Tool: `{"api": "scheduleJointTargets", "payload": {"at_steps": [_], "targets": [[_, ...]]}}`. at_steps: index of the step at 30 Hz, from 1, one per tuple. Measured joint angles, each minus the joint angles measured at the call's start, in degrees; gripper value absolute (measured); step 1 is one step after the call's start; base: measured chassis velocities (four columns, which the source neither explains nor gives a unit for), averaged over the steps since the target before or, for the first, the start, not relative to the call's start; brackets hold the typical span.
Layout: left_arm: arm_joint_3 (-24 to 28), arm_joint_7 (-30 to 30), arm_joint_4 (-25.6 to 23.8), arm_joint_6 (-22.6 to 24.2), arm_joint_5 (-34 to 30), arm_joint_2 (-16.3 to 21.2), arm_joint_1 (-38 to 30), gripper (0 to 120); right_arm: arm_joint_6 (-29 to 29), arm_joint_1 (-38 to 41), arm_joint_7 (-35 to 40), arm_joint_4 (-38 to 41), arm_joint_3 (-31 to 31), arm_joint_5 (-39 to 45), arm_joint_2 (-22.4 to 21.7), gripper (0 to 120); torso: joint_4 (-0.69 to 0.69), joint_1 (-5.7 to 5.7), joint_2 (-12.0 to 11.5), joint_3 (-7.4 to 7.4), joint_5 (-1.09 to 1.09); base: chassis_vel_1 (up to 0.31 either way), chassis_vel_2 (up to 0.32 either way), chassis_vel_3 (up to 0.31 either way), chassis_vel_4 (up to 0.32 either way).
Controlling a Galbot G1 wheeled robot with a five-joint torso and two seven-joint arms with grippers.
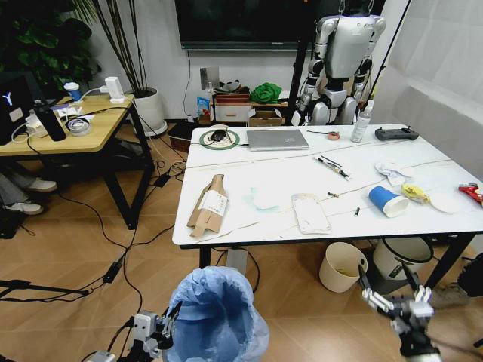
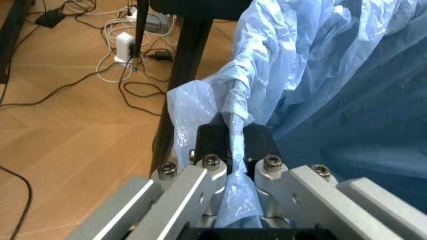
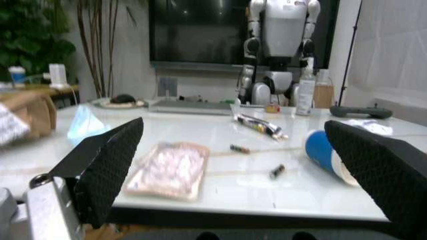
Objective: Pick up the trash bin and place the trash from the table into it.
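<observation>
- Nearest us, the left gripper [image 1: 167,320] sits low at the bottom of the head view, clamped on the bag rim of the trash bin [image 1: 217,317]; in the left wrist view we see its pads [image 2: 212,141] pinching a twisted fold of the light-blue liner.
- The bin hangs in front of the table's near edge, toward its near left corner, bag puffed up above the wood floor [image 1: 68,249].
- The right gripper [image 1: 391,290] is low on the right, just short of the table's near edge, jaws spread wide and holding nothing; the right wrist view shows its two black fingers [image 3: 110,165] far apart, looking across the tabletop.
- Under the table near the right end: a cream bucket [image 1: 341,265] and, just beside it, a white bin [image 1: 401,258] with a black rim.
- On the table [image 1: 256,226], along the near edge: a flattened cardboard box [image 1: 209,204] at the left, a white packet [image 1: 310,213] near the middle.
- Further right we see a blue cup [image 1: 388,201] lying on its side, then a white lid [image 1: 444,201]; a red-handled tool [image 1: 471,192] sits at the right edge.
- A crumpled tissue [image 1: 393,170] lies just behind the cup.
- Toward the far edge: a laptop [image 1: 277,139], a spray bottle [image 1: 361,121] and a black controller [image 1: 396,133].
</observation>
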Motion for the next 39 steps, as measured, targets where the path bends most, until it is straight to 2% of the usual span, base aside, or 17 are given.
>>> {"api": "scheduleJointTargets", "payload": {"at_steps": [4,6,7,9,11,12,14,18,20,22,23,25,30,32,39], "targets": [[-1.2,0.5,-0.9,0.1,-0.5,-0.9,1.1,0,-2.5,3.7,4.1,1.2,-4.1,2.8,-7.0,100,0.00,-0.05,-0.1,-0.06,0.01,0.000,0.000,0.000,0.000],[-1.4,0.5,-1.1,0.1,-0.6,-1.0,1.4,0,-2.8,4.0,4.5,1.3,-4.9,3.4,-8.3,100,0.00,-0.05,-0.1,-0.06,0.02,0.000,0.000,0.000,0.000],[-2.1,1.0,-1.4,0.1,-0.9,-1.3,2.2,0,-4.0,5.1,5.8,1.5,-7.1,4.9,-12.5,100,-0.01,-0.06,-0.1,-0.07,0.01,0.000,0.000,0.000,0.000],[-3.0,1.5,-1.8,-0.1,-1.0,-2.2,3.1,0,-6.5,7.6,7.0,2.0,-10.1,6.5,-17.9,100,0.00,-0.08,-0.2,-0.10,0.01,0.000,0.000,0.000,0.000],[-3.7,1.6,-2.1,-0.4,-0.9,-3.3,3.8,0,-8.9,9.8,7.8,2.3,-12.0,7.8,-20.7,100,0.00,-0.09,-0.2,-0.11,0.01,0.000,0.000,0.000,0.000],[-4.1,1.7,-2.3,-0.5,-0.7,-4.2,4.3,0,-11.9,12.7,9.4,2.8,-13.9,9.4,-22.7,100,0.00,-0.10,-0.2,-0.12,0.01,0.000,0.000,0.000,0.000],[-4.2,1.8,-2.4,-0.6,-0.6,-4.6,4.4,0,-12.8,13.6,9.9,2.9,-14.6,9.9,-23.2,100,-0.01,-0.10,-0.2,-0.12,0.00,0.000,0.000,0.000,0.000],[-5.8,2.4,-2.7,-1.2,0.7,-8.2,5.3,0,-22.7,24.2,15.9,3.2,-21.6,14.8,-26.8,100,0.01,-0.12,-0.3,-0.15,-0.01,0.000,0.000,0.000,0.000],[-6.5,2.4,-2.7,-1.3,1.0,-10.0,5.2,0,-26.6,30.2,19.0,3.2,-26.9,18.0,-27.3,100,0.00,-0.13,-0.3,-0.16,-0.01,0.000,0.000,0.000,0.000],[-6.6,2.4,-2.7,-1.3,1.0,-10.2,5.1,0,-27.2,31.3,19.6,3.1,-28.0,18.4,-27.3,100,0.00,-0.13,-0.3,-0.16,0.00,0.000,0.000,0.000,0.000],[-6.8,2.4,-2.7,-1.3,1.1,-11.1,4.9,0,-29.1,35.4,21.0,2.2,-32.2,19.6,-27.0,100,0.02,-0.13,-0.3,-0.18,-0.03,0.000,0.000,0.000,0.000],[-7.0,2.4,-2.6,-1.2,1.5,-11.9,4.7,0,-30.5,38.7,21.8,0.5,-36.1,20.3,-26.0,100,0.01,-0.14,-0.3,-0.18,-0.01,0.000,0.000,0.000,0.000],[-7.1,2.2,-2.6,-1.0,1.6,-12.9,4.7,0,-32.7,42.3,22.6,-2.3,-40.6,20.4,-24.1,100,0.01,-0.15,-0.3,-0.19,-0.01,0.000,0.000,0.000,0.000],[-7.1,2.1,-2.8,-0.9,1.6,-13.5,5.2,0,-35.7,45.7,24.7,-5.1,-44.3,17.6,-22.3,100,-0.01,-0.17,-0.4,-0.20,-0.02,0.000,0.000,0.000,0.000],[-6.9,2.2,-3.4,-0.8,2.1,-14.3,5.7,0,-40.3,51.6,25.8,-11.2,-49.7,12.2,-17.4,100,0.00,-0.17,-0.4,-0.21,-0.02,0.000,0.000,0.000,0.000]]}}
